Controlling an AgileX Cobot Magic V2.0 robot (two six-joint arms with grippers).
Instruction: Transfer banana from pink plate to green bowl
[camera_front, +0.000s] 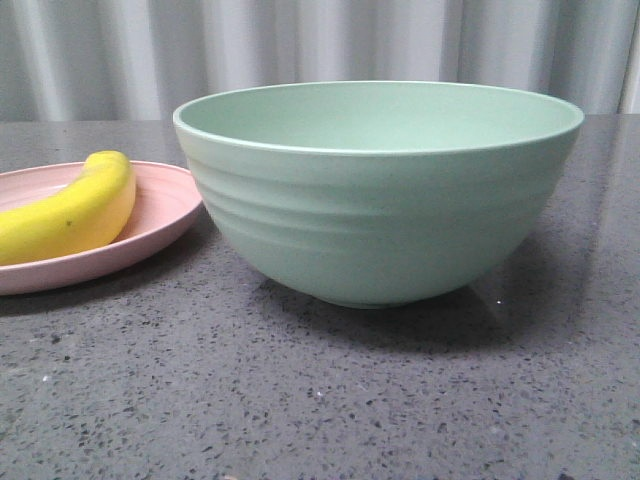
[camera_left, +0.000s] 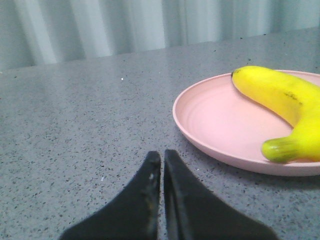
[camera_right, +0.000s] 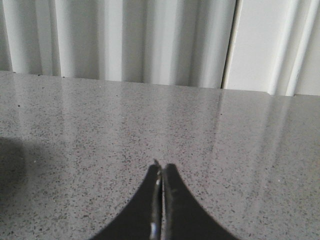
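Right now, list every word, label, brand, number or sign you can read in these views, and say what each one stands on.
None: no readable text shows in any view.
The banana has only small dark specks, no sticker.
The pink plate and the green bowl are plain, unmarked.
The left gripper and right gripper, both shut, carry no lettering.
The speckled table and the curtain bear no signs.

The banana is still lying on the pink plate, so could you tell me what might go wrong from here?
The banana looks smooth and glossy, so it may slip when pinched. It lies on a shallow pink plate, which a push from the left gripper, now shut, could probably slide. The green bowl stands tall close beside the plate, so a low carry might hit its rim.
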